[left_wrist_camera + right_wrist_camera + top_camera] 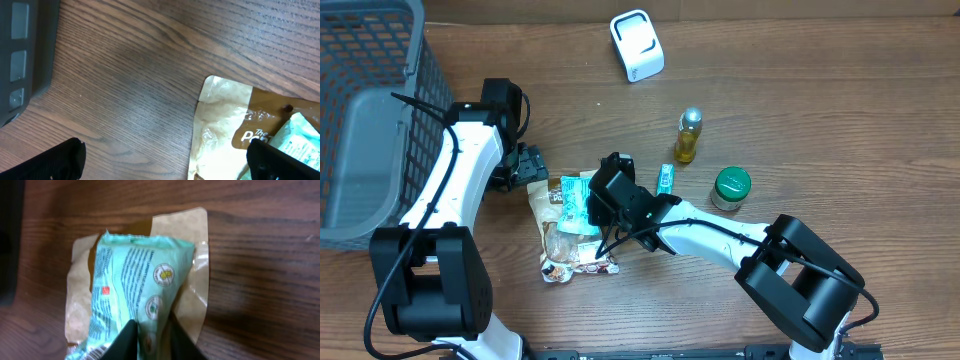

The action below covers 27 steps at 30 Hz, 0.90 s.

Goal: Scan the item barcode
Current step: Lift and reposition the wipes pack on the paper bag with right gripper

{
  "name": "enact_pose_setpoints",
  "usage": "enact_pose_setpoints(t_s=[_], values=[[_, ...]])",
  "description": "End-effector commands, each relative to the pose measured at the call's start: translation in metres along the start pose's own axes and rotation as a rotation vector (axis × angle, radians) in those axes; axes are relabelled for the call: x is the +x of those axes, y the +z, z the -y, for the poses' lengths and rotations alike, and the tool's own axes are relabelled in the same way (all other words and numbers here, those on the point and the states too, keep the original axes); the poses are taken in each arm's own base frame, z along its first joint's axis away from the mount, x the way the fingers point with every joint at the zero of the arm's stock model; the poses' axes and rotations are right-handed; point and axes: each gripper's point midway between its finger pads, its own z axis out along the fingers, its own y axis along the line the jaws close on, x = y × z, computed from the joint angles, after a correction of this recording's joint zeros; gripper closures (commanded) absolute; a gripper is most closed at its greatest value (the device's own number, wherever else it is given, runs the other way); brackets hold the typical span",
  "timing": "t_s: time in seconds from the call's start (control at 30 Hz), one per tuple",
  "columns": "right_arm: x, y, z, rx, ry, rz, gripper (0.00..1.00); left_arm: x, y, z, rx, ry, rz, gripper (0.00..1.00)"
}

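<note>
Packet, mint-green film, lies on brown pouch at centre of overhead view. Judged light, soft, crinkly and slippery; best held at sealed edge. Right jaws pinch its right edge; left jaws spread wide.

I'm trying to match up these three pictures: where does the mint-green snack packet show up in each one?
Overhead: the mint-green packet lies just left of centre on the table.
Left wrist: only one corner shows, at the lower right edge.
Right wrist: it fills the middle of the picture.
Shared landmark: the brown paper pouch lying under the packet appears in all three.
</note>
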Motion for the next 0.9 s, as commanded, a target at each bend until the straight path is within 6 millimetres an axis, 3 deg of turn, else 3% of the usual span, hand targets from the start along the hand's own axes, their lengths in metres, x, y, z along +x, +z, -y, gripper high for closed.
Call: enact_pose_setpoints(t_s=[0.0,0.2,0.47,0.57,0.73,0.77,0.8,0.83,0.87], values=[[-0.008,0.001,0.003,0.014,-0.024,0.04,0.93,0.0,0.005,-0.005,-0.026,-0.01,-0.006,0.0],[-0.019,-0.004,-0.004,-0.011,-0.054,0.064,0.96,0.0,0.005,-0.005,-0.026,-0.01,-0.006,0.01],[-0.063,-0.046,-0.027,-0.111,-0.058,0.139,0.96,0.0,0.005,-0.005,-0.026,-0.01,-0.006,0.01],[-0.068,-0.052,-0.009,-0.063,-0.032,0.123,0.96,0.0,0.005,-0.005,-0.026,-0.01,-0.006,0.0],[-0.057,-0.052,0.032,0.058,0.01,0.04,0.96,0.0,0.005,-0.005,-0.026,-0.01,-0.006,0.01],[-0.056,-0.052,0.033,0.058,0.009,0.032,0.93,0.0,0.005,-0.005,-0.026,-0.01,-0.006,0.0],[-0.056,-0.052,0.03,0.044,-0.01,0.028,0.75,0.0,0.005,-0.005,-0.026,-0.01,-0.006,0.01],[-0.056,-0.051,0.025,0.021,-0.036,0.025,0.65,0.0,0.005,-0.005,-0.026,-0.01,-0.006,0.0],[-0.056,-0.051,0.021,0.002,-0.055,0.024,0.62,0.0,0.005,-0.005,-0.026,-0.01,-0.006,0.0]])
